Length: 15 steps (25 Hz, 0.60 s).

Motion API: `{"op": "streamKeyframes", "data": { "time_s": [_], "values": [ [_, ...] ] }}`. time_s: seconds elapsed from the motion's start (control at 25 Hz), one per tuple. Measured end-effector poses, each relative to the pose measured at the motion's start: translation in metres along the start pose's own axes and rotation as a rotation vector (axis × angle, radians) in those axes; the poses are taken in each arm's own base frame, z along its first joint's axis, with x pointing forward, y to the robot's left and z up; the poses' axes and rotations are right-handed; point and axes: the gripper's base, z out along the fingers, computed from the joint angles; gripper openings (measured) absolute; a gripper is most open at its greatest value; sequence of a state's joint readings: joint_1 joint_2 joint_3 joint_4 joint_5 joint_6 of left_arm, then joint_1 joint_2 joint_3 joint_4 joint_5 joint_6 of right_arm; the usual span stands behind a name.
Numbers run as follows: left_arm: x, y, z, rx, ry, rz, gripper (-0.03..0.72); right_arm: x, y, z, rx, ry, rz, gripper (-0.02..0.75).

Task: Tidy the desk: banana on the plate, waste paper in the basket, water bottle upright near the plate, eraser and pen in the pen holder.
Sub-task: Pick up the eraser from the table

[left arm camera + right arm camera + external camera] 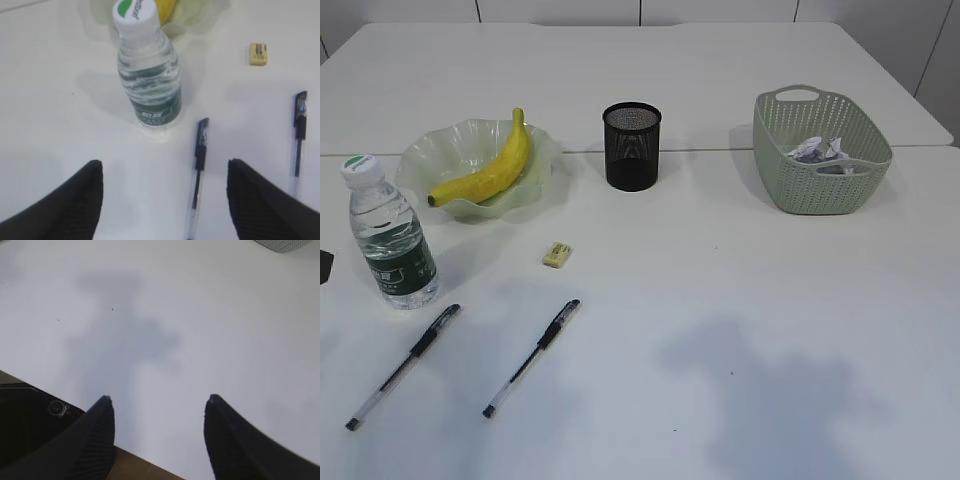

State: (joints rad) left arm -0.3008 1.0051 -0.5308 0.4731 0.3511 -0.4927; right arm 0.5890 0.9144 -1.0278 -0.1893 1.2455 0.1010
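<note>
**Desk tidy nears its last step**

Water bottle (390,238) upright beside the banana (485,170) on its plate (430,152); two pens (403,366) (531,357) and eraser (557,254) await the holder (632,146); paper (818,151) binned. Left end effector (165,195) spread wide above a pen, right end effector (159,435) open, empty.

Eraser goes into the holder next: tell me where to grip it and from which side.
Come straight down on the eraser and pinch its two long sides. It lies flat and low on the table, clear of the pens, so only a top approach gives the fingers purchase.
</note>
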Motion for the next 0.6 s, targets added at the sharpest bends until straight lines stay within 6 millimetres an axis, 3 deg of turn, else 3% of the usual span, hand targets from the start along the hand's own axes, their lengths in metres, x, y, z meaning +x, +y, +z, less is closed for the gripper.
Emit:
{"op": "streamKeyframes", "data": {
  "time_s": [0.6],
  "values": [
    [-0.004, -0.017, -0.018, 0.119, 0.247, -0.019, 0.542, 0.000, 0.002, 0.000, -0.025, 0.003, 0.009, 0.428]
  ]
}}
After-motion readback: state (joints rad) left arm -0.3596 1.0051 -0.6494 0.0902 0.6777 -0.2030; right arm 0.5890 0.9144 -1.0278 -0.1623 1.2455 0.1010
